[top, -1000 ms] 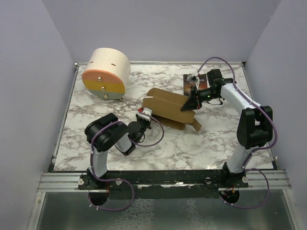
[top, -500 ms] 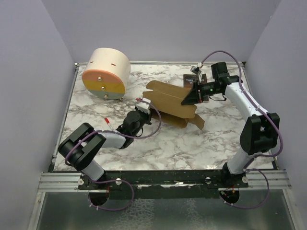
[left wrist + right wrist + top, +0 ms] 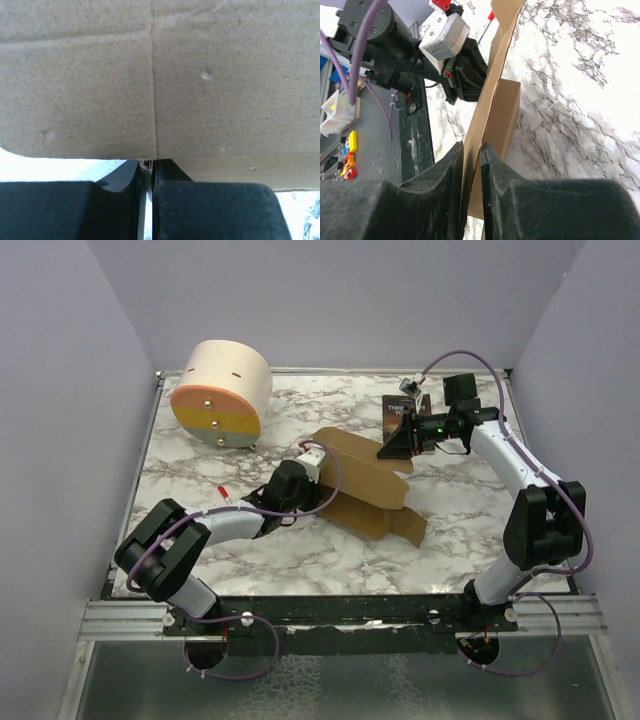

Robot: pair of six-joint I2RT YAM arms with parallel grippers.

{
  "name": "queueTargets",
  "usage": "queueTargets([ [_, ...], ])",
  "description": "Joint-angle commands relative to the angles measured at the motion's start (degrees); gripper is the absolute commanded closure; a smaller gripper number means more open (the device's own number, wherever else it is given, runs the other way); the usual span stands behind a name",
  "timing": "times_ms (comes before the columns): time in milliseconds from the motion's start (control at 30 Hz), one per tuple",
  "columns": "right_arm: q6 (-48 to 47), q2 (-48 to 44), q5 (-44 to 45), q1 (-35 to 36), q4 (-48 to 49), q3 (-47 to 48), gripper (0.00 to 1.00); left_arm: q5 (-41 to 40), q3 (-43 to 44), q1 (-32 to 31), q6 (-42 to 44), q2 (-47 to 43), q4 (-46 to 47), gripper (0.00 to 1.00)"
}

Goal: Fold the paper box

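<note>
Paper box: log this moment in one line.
paper box | half-folded, panel raised | left gripper shut on edge | right gripper straddling far edge

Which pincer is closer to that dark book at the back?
Right. The right pincer sits just in front of the book, at the box; the left pincer is across the box.

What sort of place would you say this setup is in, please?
Probably a robot test cell: a marble-patterned tabletop walled by plain lavender panels, with two arms bolted to a metal rail, working on a brown cardboard paper box.
</note>
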Motion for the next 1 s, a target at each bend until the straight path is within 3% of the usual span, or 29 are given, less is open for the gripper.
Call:
queueTargets([
  [0, 2.4, -1.0, 2.7, 0.1, 5.9, -2.8, 0.8, 4.1, 4.2, 0.2, -2.0, -0.7, -11.8, 1.0],
  [167, 3.2, -0.5, 2.4, 0.1, 7.6, -5.0, 0.8, 5.2, 8.9, 0.2, -2.0, 0.9, -20.2, 1.0],
  [300, 4.4, -0.2, 0.6, 0.1, 8.3, -5.4, 0.97, 5.2, 11.5, 0.2, -1.0, 2.1, -25.6, 1.0],
  [367, 5.1, -0.4, 0.6, 0.0, 9.0, -5.6, 0.99, 5.0, 11.9, 0.3, -0.4, 2.1, -26.7, 0.99],
  [967, 8.3, -0.2, 3.0, -0.7, 13.4, -9.1, 0.99, 2.0, 10.0, 0.2, 0.9, 0.2, -19.8, 0.74],
])
